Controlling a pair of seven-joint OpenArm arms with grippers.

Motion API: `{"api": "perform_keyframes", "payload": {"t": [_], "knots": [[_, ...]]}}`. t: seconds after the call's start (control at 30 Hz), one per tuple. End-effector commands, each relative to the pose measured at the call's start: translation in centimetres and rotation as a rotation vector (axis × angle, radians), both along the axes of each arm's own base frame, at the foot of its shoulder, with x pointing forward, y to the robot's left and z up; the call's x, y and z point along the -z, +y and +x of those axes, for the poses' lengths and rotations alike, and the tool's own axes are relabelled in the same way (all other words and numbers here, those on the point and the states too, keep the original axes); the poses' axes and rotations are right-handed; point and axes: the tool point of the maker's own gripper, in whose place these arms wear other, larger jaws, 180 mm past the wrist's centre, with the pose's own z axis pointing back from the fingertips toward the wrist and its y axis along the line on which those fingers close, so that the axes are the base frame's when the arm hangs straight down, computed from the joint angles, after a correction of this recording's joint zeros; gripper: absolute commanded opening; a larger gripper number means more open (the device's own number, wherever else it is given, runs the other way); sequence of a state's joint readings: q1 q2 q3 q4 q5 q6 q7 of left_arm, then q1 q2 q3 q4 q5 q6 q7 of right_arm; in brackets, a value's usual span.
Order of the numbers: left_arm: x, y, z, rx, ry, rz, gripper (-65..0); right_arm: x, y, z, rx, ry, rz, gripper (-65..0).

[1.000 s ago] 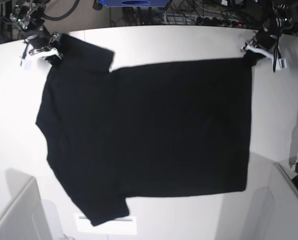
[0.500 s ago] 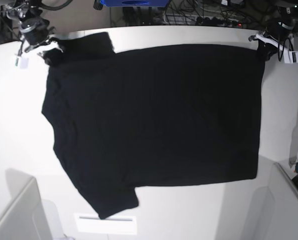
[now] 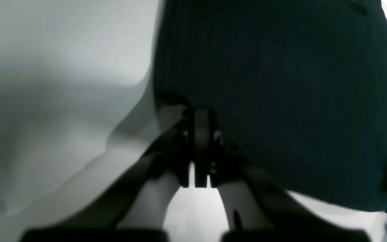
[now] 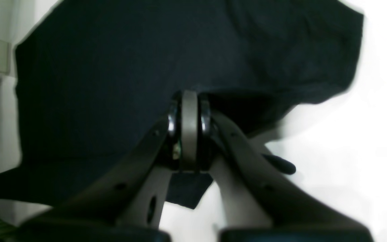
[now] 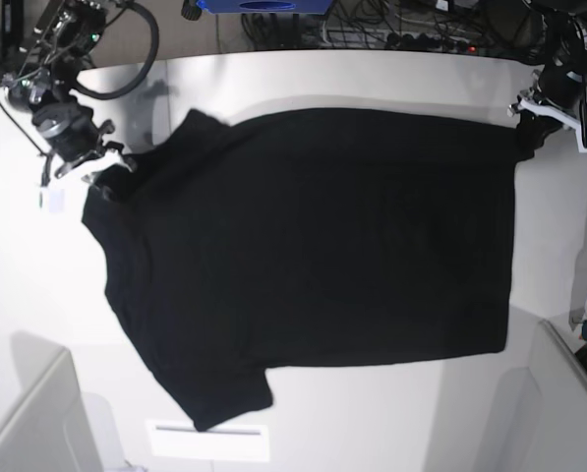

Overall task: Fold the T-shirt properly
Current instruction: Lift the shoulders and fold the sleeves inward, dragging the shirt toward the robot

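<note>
While pinched at two corners, T-shirt [image 5: 313, 236] between left hand [image 5: 531, 126] and right hand [image 5: 101, 182].

The T-shirt [image 5: 313, 236] was matt black cloth, faintly ribbed up close; the table [image 5: 303, 74] was smooth and white; the gripper fingers [image 4: 136, 168] looked dark, glossy plastic.

No lettering, label, brand, number or sign is showing legibly in any view; the visible surfaces are appearing unmarked.
</note>
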State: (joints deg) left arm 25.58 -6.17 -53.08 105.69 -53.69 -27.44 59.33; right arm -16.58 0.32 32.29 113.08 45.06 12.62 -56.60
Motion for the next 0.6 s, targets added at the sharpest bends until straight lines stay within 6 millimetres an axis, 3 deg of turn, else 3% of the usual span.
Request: {"api": "perform_keyframes", "payload": {"t": [0.0, 0.23, 0.47, 0.57], "knots": [[-1.3, 0.5, 0.9, -0.008, -0.045, 0.012, -65.0, -1.3, -0.5, 1.2, 0.023, -0.047, 0.002, -65.0], [-2.6, 0.5, 4.1, -0.032, -0.093, -0.027, -65.0, -1.7, -0.6, 4.9, 0.058, -0.07, 0.074, -65.0], [-4.4, 1.0, 7.0, -0.089, -0.165, -0.068, -65.0, 0.0, -0.4, 7.9, 0.073, -0.04, 0.161, -65.0], [-3.9, 1.5, 7.6, -0.127, -0.162, -0.112, -65.0, -0.1, -0.4, 9.1, 0.077, -0.047, 0.182, -65.0]]}}
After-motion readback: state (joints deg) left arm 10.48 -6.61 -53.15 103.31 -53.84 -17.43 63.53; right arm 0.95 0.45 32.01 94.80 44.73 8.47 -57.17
